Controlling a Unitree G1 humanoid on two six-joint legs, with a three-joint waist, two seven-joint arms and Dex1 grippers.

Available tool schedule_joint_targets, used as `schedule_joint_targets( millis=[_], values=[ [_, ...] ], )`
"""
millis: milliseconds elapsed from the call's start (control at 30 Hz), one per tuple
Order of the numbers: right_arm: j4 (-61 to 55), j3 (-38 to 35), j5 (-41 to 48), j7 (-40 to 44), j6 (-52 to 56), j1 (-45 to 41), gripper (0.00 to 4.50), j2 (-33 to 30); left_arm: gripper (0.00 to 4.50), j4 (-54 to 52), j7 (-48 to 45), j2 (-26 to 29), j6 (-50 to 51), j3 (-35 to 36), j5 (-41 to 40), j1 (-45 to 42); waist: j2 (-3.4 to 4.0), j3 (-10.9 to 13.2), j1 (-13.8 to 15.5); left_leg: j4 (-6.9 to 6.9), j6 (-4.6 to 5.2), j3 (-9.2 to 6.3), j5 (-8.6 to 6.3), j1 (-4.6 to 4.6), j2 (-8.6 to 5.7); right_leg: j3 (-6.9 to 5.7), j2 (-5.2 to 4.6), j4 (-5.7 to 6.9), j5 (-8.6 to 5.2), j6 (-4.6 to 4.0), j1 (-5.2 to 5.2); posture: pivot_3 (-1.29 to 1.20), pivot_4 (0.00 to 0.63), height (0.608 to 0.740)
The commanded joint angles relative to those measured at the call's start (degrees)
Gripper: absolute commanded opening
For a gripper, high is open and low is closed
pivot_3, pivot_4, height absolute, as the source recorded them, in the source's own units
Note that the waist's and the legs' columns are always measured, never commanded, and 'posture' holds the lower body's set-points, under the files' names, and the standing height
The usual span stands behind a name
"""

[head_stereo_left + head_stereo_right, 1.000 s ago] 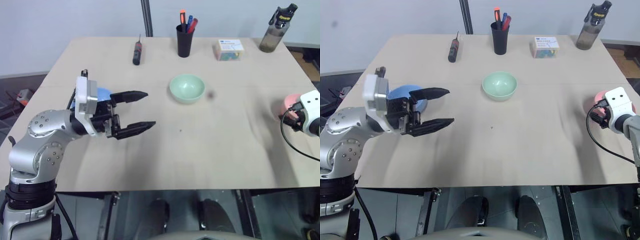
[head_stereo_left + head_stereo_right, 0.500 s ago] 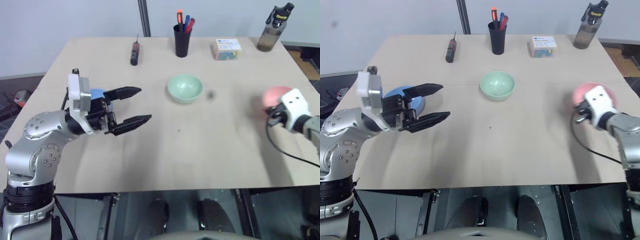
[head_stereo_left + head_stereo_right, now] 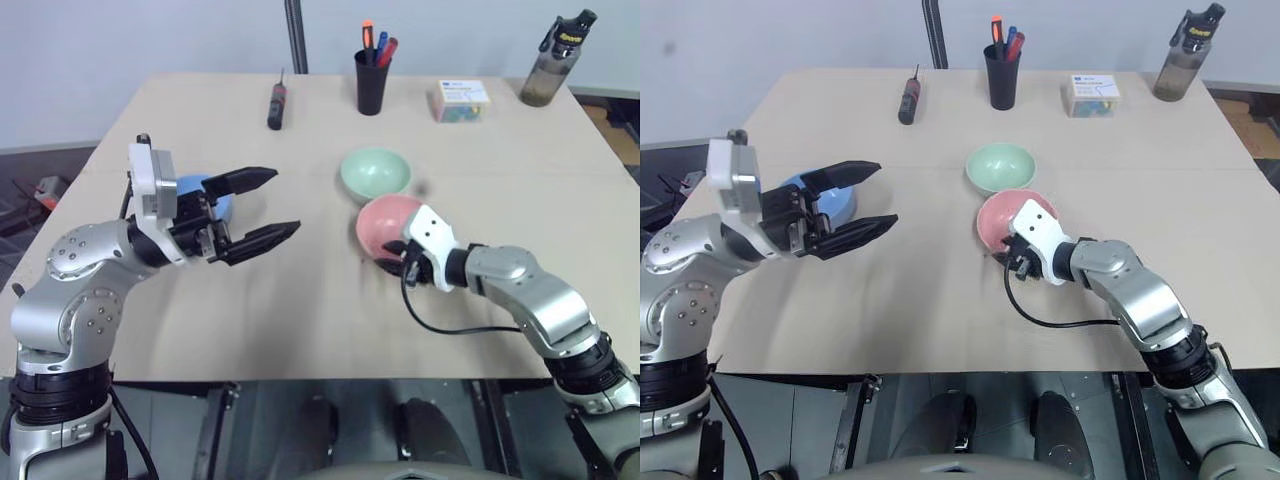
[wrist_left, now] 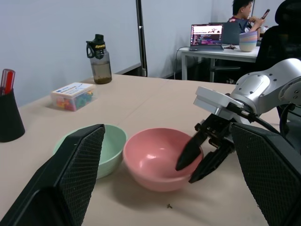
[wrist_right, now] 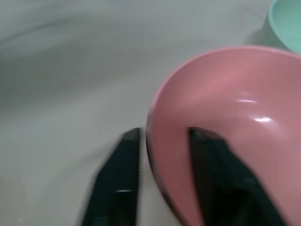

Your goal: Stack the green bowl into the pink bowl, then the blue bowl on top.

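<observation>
We see the smooth salmon-pink bowl mid-table, just at five o'clock of the pale mint-green bowl; a second ago it sat at the right edge. Our right gripper straddles its rim, one finger inside, not clamped. Our left gripper hangs spread, half hiding the sky-blue bowl. A black pen cup stands at twelve o'clock.

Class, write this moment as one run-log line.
pink bowl: beside green bowl, rim between right hand fingers | green bowl: unstacked | blue bowl: behind left hand | left hand: open, empty
</observation>
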Motion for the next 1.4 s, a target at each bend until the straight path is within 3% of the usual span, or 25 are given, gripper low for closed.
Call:
schedule_joint_targets(
  millis=[33, 100, 133, 233, 333, 467, 600, 767, 933, 1133, 1333, 1400],
  values=[
    [-6.1, -1.0, 2.8, 1.3, 3.0, -1.1, 3.48, 0.3, 4.50, -2.2, 0.7, -0.3, -1.4, 1.4, -0.2, 0.6, 0.01, 0.0, 0.0, 0.00, 0.00, 0.01, 0.00, 0.00, 0.00, 0.01, -0.01, 0.00, 0.00, 0.00, -0.01, 0.00, 0.150, 0.740],
    [-7.8, -3.5, 4.7, 1.8, 2.4, -2.1, 4.31, 0.8, 4.50, -2.5, 1.1, -0.5, -1.4, 1.4, -0.1, 0.9, 0.01, 0.0, -0.1, 0.00, 0.01, 0.02, 0.00, 0.00, 0.00, 0.03, -0.01, 0.00, 0.00, 0.00, -0.01, 0.00, 0.150, 0.740],
    [-7.2, -6.6, 5.9, 1.3, 2.7, -4.4, 4.42, 1.3, 4.50, -2.7, 1.2, -0.5, -1.5, 1.5, -0.1, 1.3, 0.01, 0.0, -0.1, 0.00, 0.01, 0.02, 0.00, 0.00, 0.00, 0.03, -0.01, 0.00, 0.00, 0.00, -0.01, 0.00, 0.150, 0.740],
    [-1.4, -11.4, 4.1, 2.9, -4.0, -11.0, 4.42, -1.7, 4.50, -3.1, 1.1, -0.6, -2.1, 1.3, 0.6, 2.2, 0.05, 0.0, -0.2, 0.02, 0.01, 0.04, 0.00, 0.01, 0.00, 0.04, -0.01, 0.04, 0.01, 0.01, -0.01, 0.00, 0.150, 0.740],
    [11.4, -9.8, -3.5, 2.8, -13.7, -16.6, 4.42, -5.5, 4.50, -3.1, 1.5, -0.9, -2.4, 0.8, 0.7, 2.2, 0.00, 0.0, 0.1, 0.03, 0.01, 0.00, -0.01, 0.04, -0.04, -0.03, -0.02, 0.00, 0.00, 0.01, 0.02, 0.00, 0.150, 0.740],
    [34.2, -16.6, -2.4, -8.1, -9.9, -25.4, 4.42, 3.9, 4.50, -3.6, 2.1, -1.5, -2.7, 0.3, 1.2, 2.5, -0.05, 0.0, -0.6, -0.01, 0.00, 0.06, 0.00, 0.06, -0.02, 0.02, -0.01, 0.00, 0.00, 0.00, 0.03, 0.00, 0.150, 0.740],
    [56.6, -24.2, 1.3, -11.2, -12.3, -34.5, 4.42, 12.7, 4.50, -6.3, 3.6, -1.7, -2.0, 1.2, 0.6, 4.6, -0.02, 0.0, -1.6, -0.21, -0.05, 0.29, 0.03, -0.06, 0.03, 0.27, 0.03, 0.08, 0.01, 0.00, -0.29, 0.00, 0.150, 0.740],
    [73.0, -27.9, 1.4, -12.4, -17.5, -41.4, 4.42, 15.9, 4.50, -9.1, 5.5, -1.0, -0.9, 3.5, -0.7, 7.2, 0.00, 0.0, -1.8, -0.53, -0.09, 0.37, 0.05, -0.13, 0.02, 0.34, 0.01, -0.02, 0.00, -0.01, -0.49, 0.00, 0.150, 0.740],
    [81.7, -27.3, -1.2, -11.2, -20.9, -43.9, 4.42, 16.6, 4.50, -11.0, 7.1, -0.6, -0.3, 4.7, -1.4, 8.9, 0.00, 0.0, -1.8, -0.63, -0.11, 0.40, 0.07, -0.17, 0.01, 0.34, 0.00, -0.03, 0.00, -0.01, -0.58, 0.00, 0.150, 0.740],
    [86.1, -26.8, -3.3, -9.4, -23.3, -44.7, 2.55, 17.0, 4.50, -13.6, 9.0, -0.4, 0.4, 6.1, -2.7, 11.1, 0.01, 0.0, -1.9, -0.63, -0.16, 0.43, 0.10, -0.17, 0.02, 0.38, 0.01, -0.01, 0.00, -0.01, -0.60, 0.00, 0.150, 0.740],
    [87.4, -26.8, -4.8, -8.4, -25.3, -45.7, 0.10, 17.5, 4.50, -13.9, 9.5, 0.4, 0.3, 7.3, -3.4, 12.3, 0.01, 0.0, -2.6, -0.64, -0.20, 0.44, 0.12, -0.16, 0.05, 0.41, 0.03, 0.02, 0.00, -0.01, -0.62, 0.00, 0.150, 0.740],
    [86.9, -27.4, -4.5, -7.6, -25.5, -46.2, 0.02, 17.3, 4.50, -13.6, 9.5, 0.6, 0.1, 7.1, -3.3, 12.1, 0.02, 0.0, -2.7, -0.64, -0.20, 0.44, 0.12, -0.16, 0.04, 0.41, 0.03, 0.03, 0.00, -0.01, -0.62, 0.00, 0.150, 0.740]
  ],
)
